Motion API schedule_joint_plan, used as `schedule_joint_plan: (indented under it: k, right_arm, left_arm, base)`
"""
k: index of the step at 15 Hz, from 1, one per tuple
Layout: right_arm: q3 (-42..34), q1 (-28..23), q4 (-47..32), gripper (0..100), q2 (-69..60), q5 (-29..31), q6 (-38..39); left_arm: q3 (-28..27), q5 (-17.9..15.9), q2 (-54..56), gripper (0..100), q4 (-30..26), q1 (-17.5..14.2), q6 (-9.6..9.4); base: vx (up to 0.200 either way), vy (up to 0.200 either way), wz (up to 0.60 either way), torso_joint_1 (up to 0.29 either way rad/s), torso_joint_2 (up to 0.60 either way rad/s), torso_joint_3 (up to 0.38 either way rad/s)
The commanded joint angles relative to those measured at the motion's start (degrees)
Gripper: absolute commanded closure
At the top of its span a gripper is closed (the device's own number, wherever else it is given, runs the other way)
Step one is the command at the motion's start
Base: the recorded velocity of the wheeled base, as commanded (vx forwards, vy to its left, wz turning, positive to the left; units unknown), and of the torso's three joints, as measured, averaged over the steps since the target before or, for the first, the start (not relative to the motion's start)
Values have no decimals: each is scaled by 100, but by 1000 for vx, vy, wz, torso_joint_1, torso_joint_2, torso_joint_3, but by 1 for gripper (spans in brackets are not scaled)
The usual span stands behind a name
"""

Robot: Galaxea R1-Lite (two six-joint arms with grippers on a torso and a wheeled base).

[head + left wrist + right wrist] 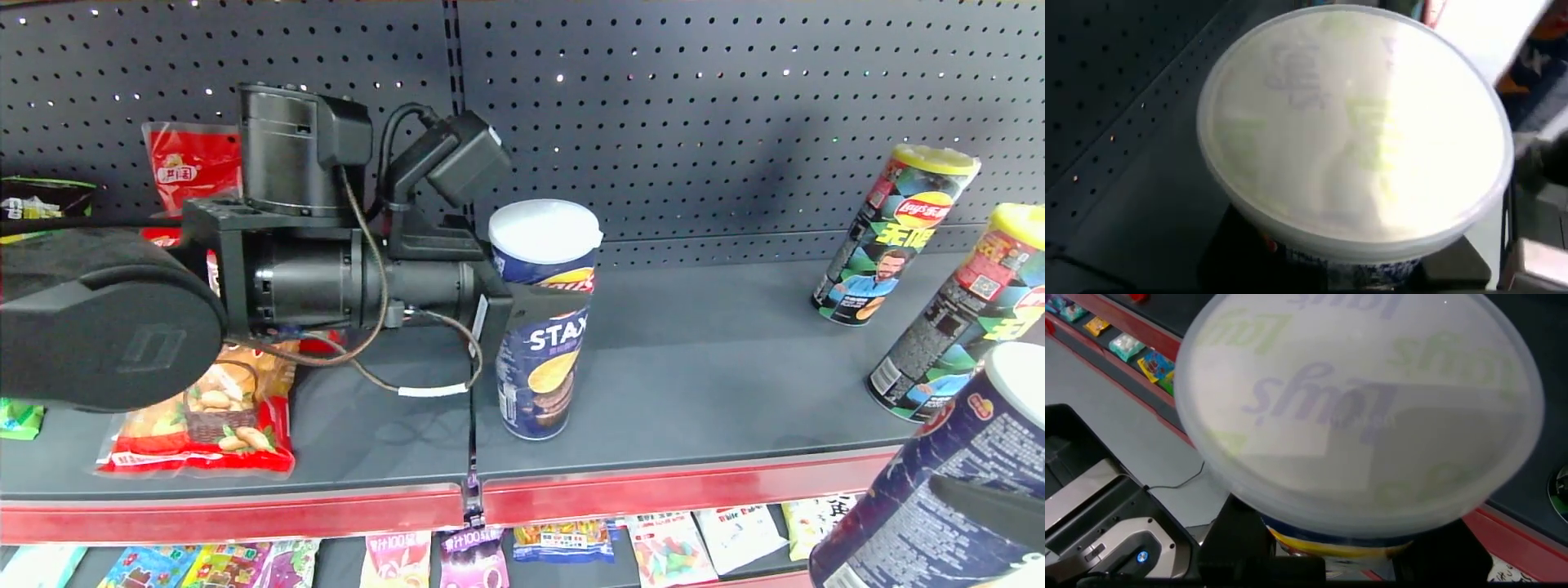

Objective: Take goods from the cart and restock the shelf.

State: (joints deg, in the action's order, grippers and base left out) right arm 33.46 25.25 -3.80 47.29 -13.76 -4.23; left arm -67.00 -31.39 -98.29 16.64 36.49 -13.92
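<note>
L gripper is clamping the blue can w/ white lid, standing upright mid-frame on the shelf, near its red front edge. Open deck is lying to the can's right up to the yellow-lidded cans (peanut bag crowding lower left). R gripper is holding a second blue can, tilted, at lower right.

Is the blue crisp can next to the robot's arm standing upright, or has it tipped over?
Upright: the blue can stands base down on the shelf, with its white lid on top.
</note>
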Motion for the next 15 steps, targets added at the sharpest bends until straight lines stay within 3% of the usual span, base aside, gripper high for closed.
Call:
schedule_joint_plan:
  k: [1,6,12,15]
  right_arm:
    - [11,7,2,100,0,-4,1]
    - [20,-2,-24,100,-71,5,-8]
    - [11,-2,-42,100,-88,5,-8]
    - [2,-2,-42,100,-71,-4,-8]
  left_arm:
    - [178,-113,170,100,32,-54,-84]
    - [372,-825,126,100,59,-124,-462]
    - [574,-1422,126,100,50,-168,-462]
    - [592,-1458,56,100,59,-238,-462]
  base:
    - [0,0,0,0,0,0]
    - [0,0,0,0,0,0]
    - [0,0,0,0,0,0]
    - [0,0,0,0,0,0]
